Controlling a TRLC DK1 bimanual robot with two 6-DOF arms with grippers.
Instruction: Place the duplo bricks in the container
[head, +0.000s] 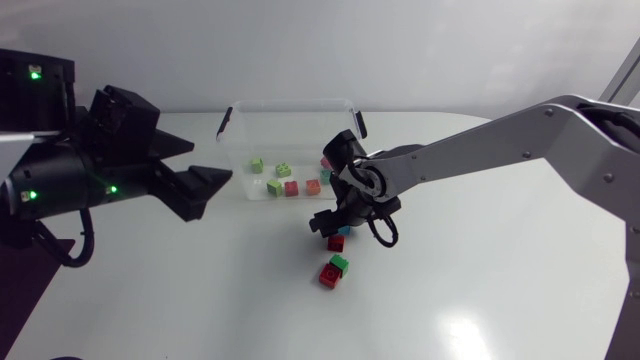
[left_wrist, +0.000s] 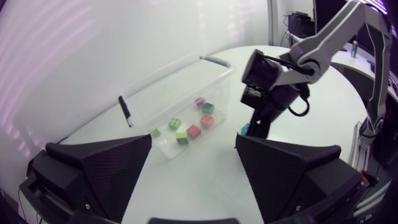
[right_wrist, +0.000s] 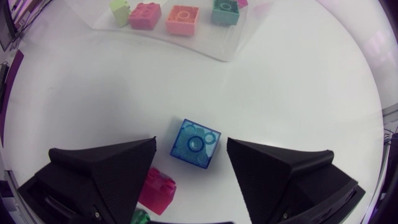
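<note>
A clear plastic container stands at the table's back middle with several duplo bricks in it: green, red, orange, teal. In front of it a blue brick lies between the fingers of my right gripper, which is open, with a narrow gap on each side. A red brick lies beside one finger. Nearer the front, a green brick and another red brick touch each other. My left gripper hovers open and empty to the left of the container.
The container has black latch handles at its ends. My right arm stretches over the table from the right. White tabletop lies around the bricks.
</note>
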